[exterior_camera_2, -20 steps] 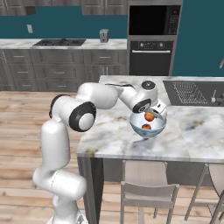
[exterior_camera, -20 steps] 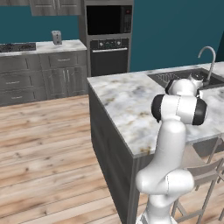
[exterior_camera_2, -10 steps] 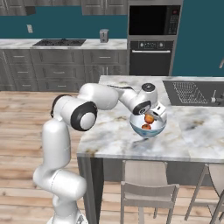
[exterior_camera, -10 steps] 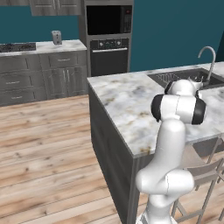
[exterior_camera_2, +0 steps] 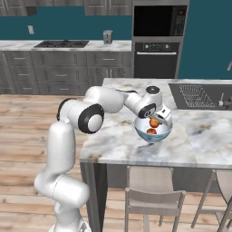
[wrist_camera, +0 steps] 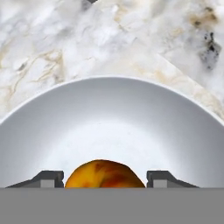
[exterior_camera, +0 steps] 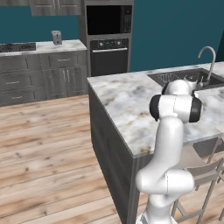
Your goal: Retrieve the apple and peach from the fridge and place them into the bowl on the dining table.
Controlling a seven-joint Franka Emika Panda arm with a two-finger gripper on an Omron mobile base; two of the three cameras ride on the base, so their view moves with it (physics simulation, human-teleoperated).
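The pale glossy bowl (exterior_camera_2: 154, 137) stands on the marble dining table (exterior_camera_2: 117, 136), near its front edge. My gripper (exterior_camera_2: 157, 118) reaches down into the bowl, shut on the orange peach (exterior_camera_2: 155, 122). Just below the peach, the red apple (exterior_camera_2: 152, 131) lies in the bowl. In the hand view the peach (wrist_camera: 105, 174) sits between my two fingertips (wrist_camera: 48, 178), right over the bowl's white inside (wrist_camera: 109, 118); the apple is hidden there. In the left base view my own arm covers the bowl on the dining table (exterior_camera: 127, 105).
A sink (exterior_camera_2: 195, 95) with a tap (exterior_camera: 206, 56) is set into the table's far right. Chairs (exterior_camera_2: 154, 199) stand at the table's near side. Grey cabinets with a hob (exterior_camera_2: 59, 44) and a wall oven (exterior_camera_2: 158, 45) line the back wall, across wooden floor.
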